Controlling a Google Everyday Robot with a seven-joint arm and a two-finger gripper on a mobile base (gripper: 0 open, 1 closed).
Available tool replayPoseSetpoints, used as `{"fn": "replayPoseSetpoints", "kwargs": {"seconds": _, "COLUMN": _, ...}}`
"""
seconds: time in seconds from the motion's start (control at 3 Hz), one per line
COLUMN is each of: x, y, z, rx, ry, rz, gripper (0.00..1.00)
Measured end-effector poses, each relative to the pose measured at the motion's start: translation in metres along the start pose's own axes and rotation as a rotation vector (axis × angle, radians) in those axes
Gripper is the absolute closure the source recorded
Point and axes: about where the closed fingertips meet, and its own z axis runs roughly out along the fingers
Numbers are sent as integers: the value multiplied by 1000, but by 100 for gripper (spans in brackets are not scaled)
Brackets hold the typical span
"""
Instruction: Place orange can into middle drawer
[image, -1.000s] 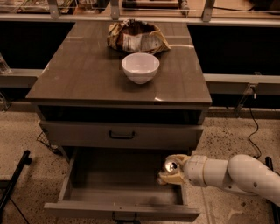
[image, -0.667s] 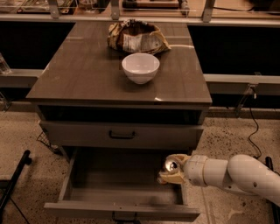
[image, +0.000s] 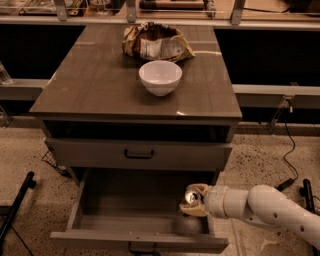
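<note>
The small orange-gold drink can w/ silver pull-tab top (image: 191, 198) is held by the pale two-finger gripper (image: 195, 205), which is clamped on its body. Only the shiny top is clearly seen, tilted toward the left; the sides are mostly hidden by the fingers. Can & gripper are inside the open deep grey wood-grain middle drawer (image: 125, 200), at its right side, toward the near front. Whether the can touches the drawer floor can't be told. Judged: thin metal, light, stiff but dentable if squeezed hard, smooth & a bit slippery, so hold is best taken across the mid body w/ moderate force, not at the rim. Tilted like this, it is likely to roll once released. The white round ceramic bowl (image: 160, 77) sits on the grey table (image: 90, 85), well apart from the can
</note>
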Motion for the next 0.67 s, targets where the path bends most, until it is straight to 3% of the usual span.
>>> {"fn": "replayPoseSetpoints", "kwargs": {"seconds": 0.67, "x": 26, "y": 16, "z": 46, "rx": -77, "ry": -25, "rz": -18, "gripper": 100}}
